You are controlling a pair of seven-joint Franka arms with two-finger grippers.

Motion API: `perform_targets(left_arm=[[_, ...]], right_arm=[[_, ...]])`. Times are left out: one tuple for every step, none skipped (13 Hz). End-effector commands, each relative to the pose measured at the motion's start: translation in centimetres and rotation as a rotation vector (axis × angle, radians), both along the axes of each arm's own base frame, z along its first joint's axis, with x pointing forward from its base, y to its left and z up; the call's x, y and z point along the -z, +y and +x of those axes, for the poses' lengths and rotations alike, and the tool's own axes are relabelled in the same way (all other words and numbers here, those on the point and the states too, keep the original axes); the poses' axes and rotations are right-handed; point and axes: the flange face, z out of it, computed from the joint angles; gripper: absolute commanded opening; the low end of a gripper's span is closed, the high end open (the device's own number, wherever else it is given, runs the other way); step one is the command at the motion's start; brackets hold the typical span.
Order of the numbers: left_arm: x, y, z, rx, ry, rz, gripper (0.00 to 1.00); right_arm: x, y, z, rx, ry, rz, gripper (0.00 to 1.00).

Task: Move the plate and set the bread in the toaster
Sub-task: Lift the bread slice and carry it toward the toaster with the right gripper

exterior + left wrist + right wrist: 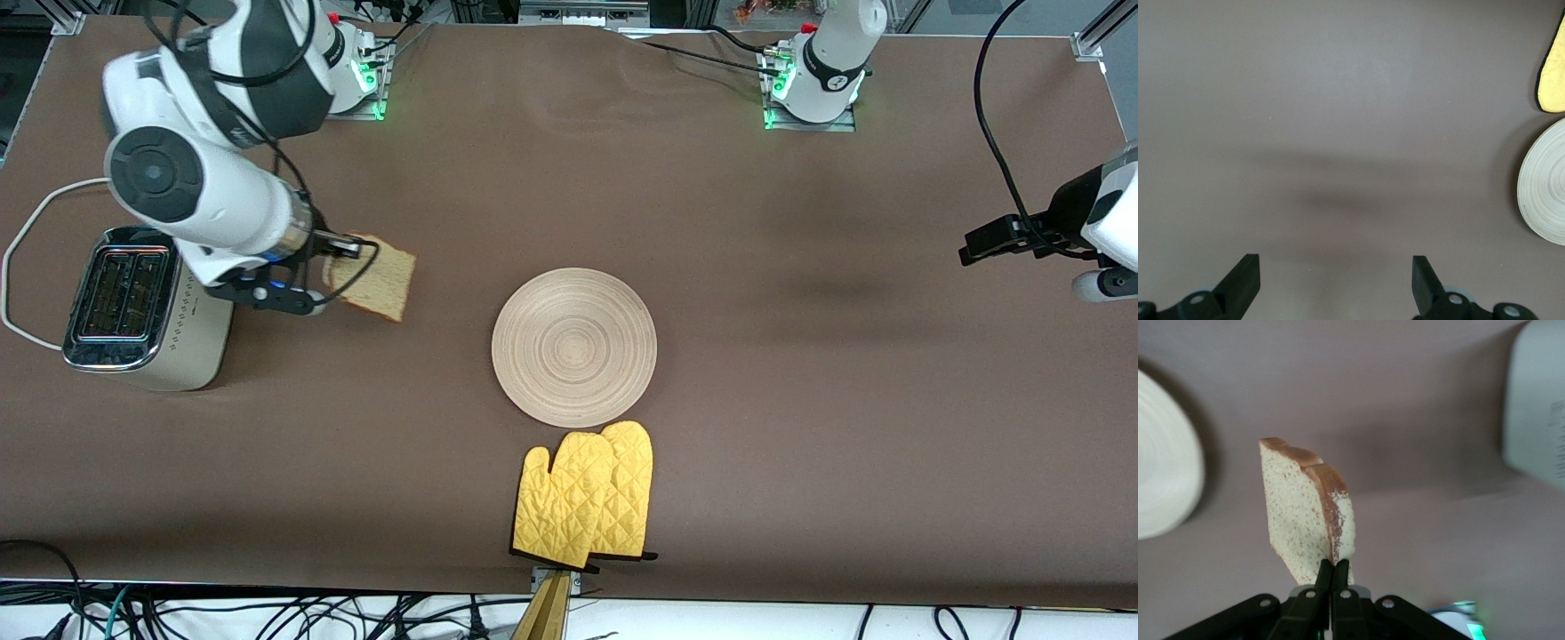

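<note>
My right gripper [348, 252] is shut on the bread [378, 279], a speckled light brown slice with darker crust, and holds it in the air beside the toaster [142, 311]. In the right wrist view the fingers [1332, 572] pinch the slice's edge [1305, 510]. The cream-white toaster with its chrome two-slot top stands at the right arm's end of the table. The round beige grooved plate [574, 347] lies bare at the table's middle. My left gripper [982, 242] is open and empty, waiting over the left arm's end of the table; its view shows the plate's edge [1545, 187].
A pair of yellow quilted oven mitts [587, 496] lies just nearer the front camera than the plate, by the table's front edge. The toaster's white cord [18, 258] loops toward the table's end. A brown mat covers the table.
</note>
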Motion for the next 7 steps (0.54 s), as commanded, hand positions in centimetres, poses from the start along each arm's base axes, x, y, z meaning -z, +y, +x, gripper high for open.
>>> perform_targets(left_arm=[[-0.8,-0.2,-0.3,0.007,0.004,-0.018,1.00],[-0.9,-0.2,-0.1,0.006,-0.001,-0.018,1.00],[-0.7,-0.2,-0.1,0.006,0.004,-0.018,1.00],[-0.7,-0.2,-0.1,0.006,0.007,-0.019,1.00],[-0.7,-0.2,-0.1,0.004,0.007,-0.018,1.00],[-0.6,-0.2,-0.1,0.003,0.010,-0.018,1.00],[-0.5,-0.3,-0.1,-0.002,0.012,-0.018,1.00]], right_arm=[[-1.5,-3.9,0.1,-0.102,0.069,-0.049,0.00],[-1.5,-6.3,0.3,-0.118,0.101,-0.062,0.00],[-1.7,-8.7,0.4,-0.134,0.124,-0.082,0.00],[-2.4,-11.0,0.4,-0.164,0.134,-0.103,0.00],[-3.1,-13.2,0.5,-0.193,0.137,-0.125,0.00],[-3.6,-15.4,0.5,-0.213,0.142,-0.138,0.00],[-3.9,-17.8,0.6,-0.223,0.151,-0.145,0.00]])
